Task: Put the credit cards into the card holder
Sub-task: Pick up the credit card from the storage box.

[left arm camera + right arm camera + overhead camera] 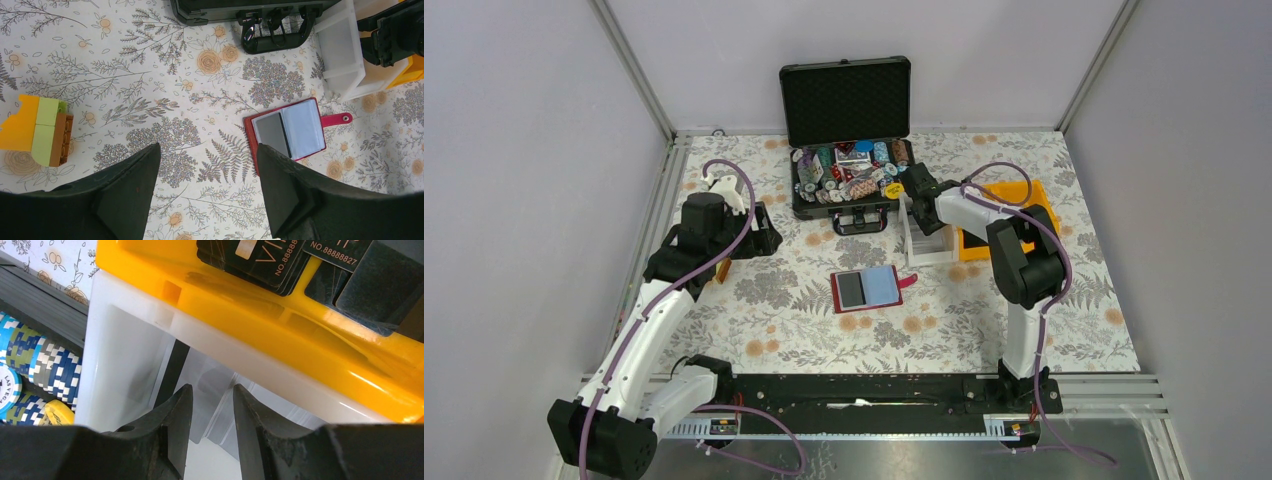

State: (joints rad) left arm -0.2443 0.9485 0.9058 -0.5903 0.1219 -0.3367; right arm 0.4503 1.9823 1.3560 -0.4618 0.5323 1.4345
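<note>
The dark red card holder [867, 290] lies open on the flowered cloth at mid-table, snap tab to the right. It shows a dark panel and a pale blue-white leaf in the left wrist view [290, 132]. My left gripper [759, 238] is open and empty, hovering left of the holder [208, 150]. My right gripper [911, 183] hangs over the white bin [929, 245]. Its jaws [212, 387] are a little apart with nothing between them. Pale grey-white cards [215, 417] lie flat on the bin floor below them.
The yellow bin [310, 335] beside the white bin holds dark cards printed "VIP" [270, 260]. An open black case [849, 165] of poker chips [30, 360] stands at the back, handle [272, 35] forward. A yellow-green-brown block stack [40, 132] sits at the left.
</note>
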